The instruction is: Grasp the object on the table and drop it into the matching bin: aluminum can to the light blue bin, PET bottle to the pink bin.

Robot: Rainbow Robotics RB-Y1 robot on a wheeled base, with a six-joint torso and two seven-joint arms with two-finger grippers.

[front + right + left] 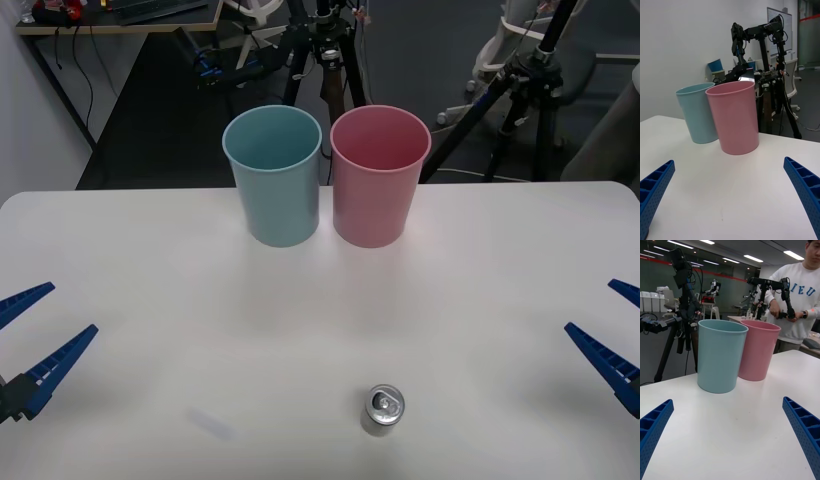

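Table (pixel 150 300) carrying, at its far side, light blue bin (pixel 273 175) and pink bin (pixel 379 175), side by side. Left gripper (pixel 28 340) and right gripper (pixel 610 330) wait at opposite edges, fingers spread, holding nothing. Aluminum can (pixel 382 409) stands upright near the front edge (ungrasped); grasp and drop remain.

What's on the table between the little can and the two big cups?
Nothing. In the front view, bare white table runs from the aluminum can up to the light blue bin and the pink bin.
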